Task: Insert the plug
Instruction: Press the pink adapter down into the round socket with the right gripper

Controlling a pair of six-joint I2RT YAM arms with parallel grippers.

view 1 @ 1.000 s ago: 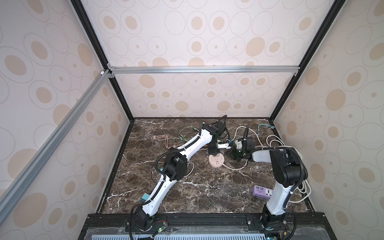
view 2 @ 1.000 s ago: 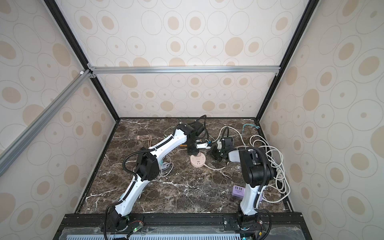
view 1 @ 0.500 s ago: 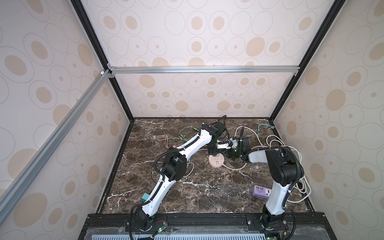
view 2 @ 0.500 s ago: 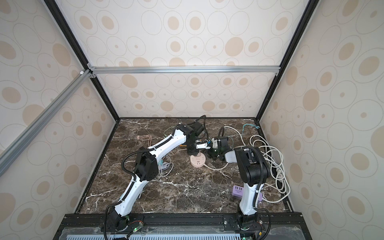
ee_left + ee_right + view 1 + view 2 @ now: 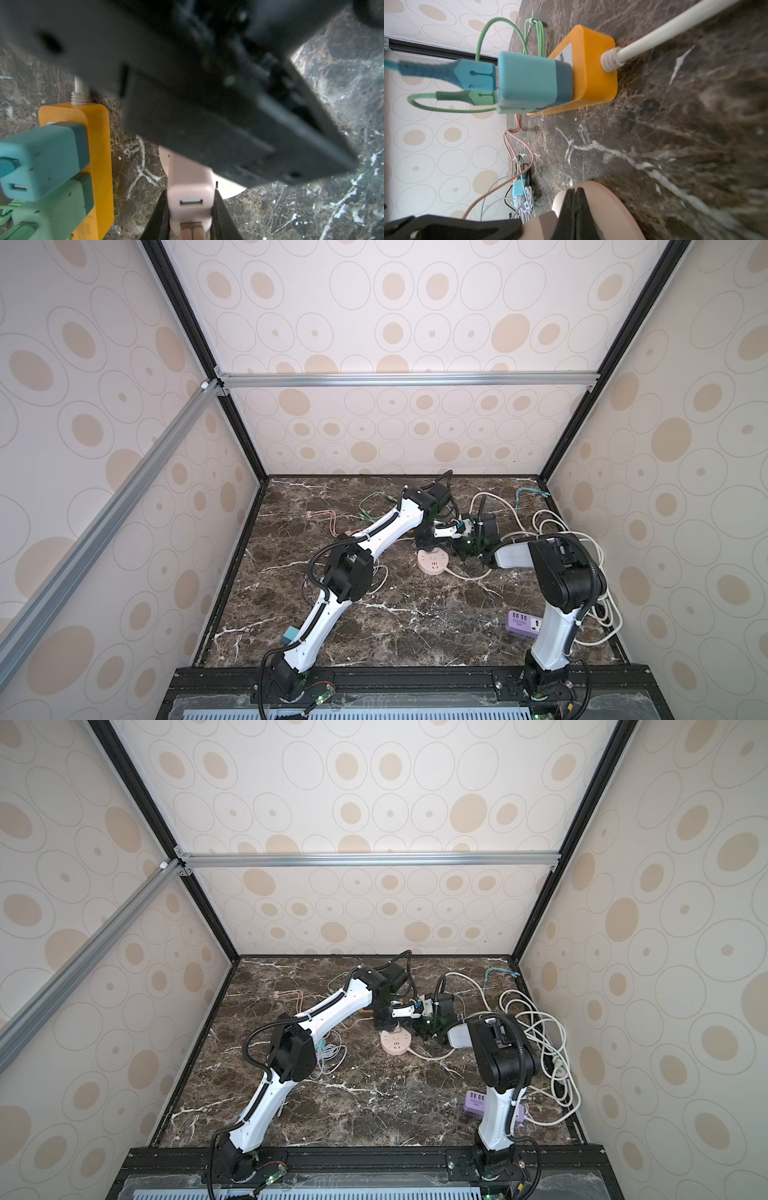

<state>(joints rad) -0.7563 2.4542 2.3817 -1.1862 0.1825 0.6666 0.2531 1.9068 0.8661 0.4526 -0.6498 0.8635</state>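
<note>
My left gripper is shut on the pink plug, a small USB charger block held upright over the edge of the round pink socket. In both top views the socket lies mid-table, with the left gripper directly above its far edge. My right gripper is shut, with nothing between its fingers, and its tips rest on the socket's top beside the plug. The plug's prongs are hidden.
An orange power strip with a teal charger and a green charger plugged in lies close beside the socket. A purple strip sits near the right arm's base. White cables pile at the right.
The right arm has swung a little left toward the round socket and its jaws have closed. The left arm and the pink plug have stayed put.
</note>
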